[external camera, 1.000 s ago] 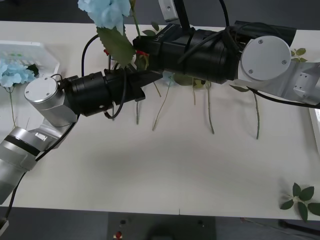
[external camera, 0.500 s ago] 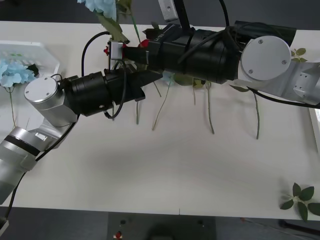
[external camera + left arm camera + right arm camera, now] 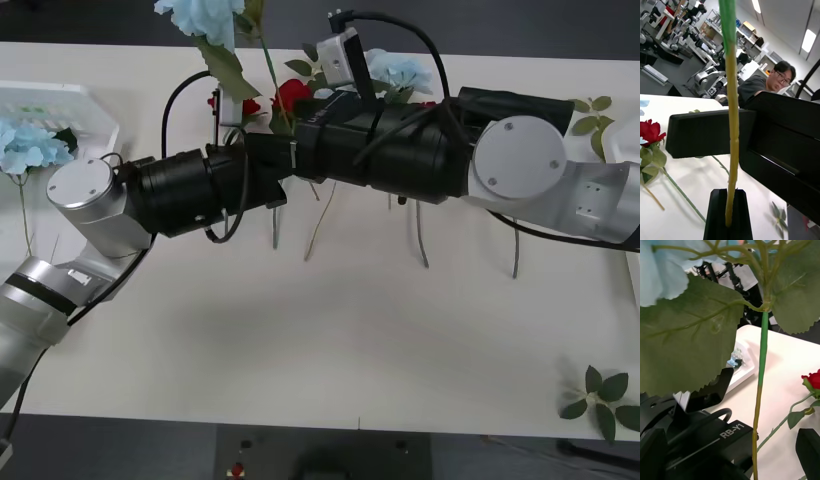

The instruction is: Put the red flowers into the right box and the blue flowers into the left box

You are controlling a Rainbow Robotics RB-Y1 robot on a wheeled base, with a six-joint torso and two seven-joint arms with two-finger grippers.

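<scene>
A blue flower (image 3: 205, 18) is held upright above the table (image 3: 300, 330), its stem (image 3: 732, 123) clamped low down in the left gripper (image 3: 729, 210). It is judged light and top-heavy, the thin stem being the place to hold. The right gripper (image 3: 763, 442) is spread apart around that stem.

Showing pale sky-blue on the blue flowers (image 3: 205, 18), with green serrated leaves (image 3: 685, 333) and a stem (image 3: 731, 112) fading green to yellow. Showing red on the red flowers (image 3: 290, 94). Appearing white: desk (image 3: 300, 340), left box (image 3: 60, 110). Appearing black: left tool (image 3: 728, 213).
</scene>
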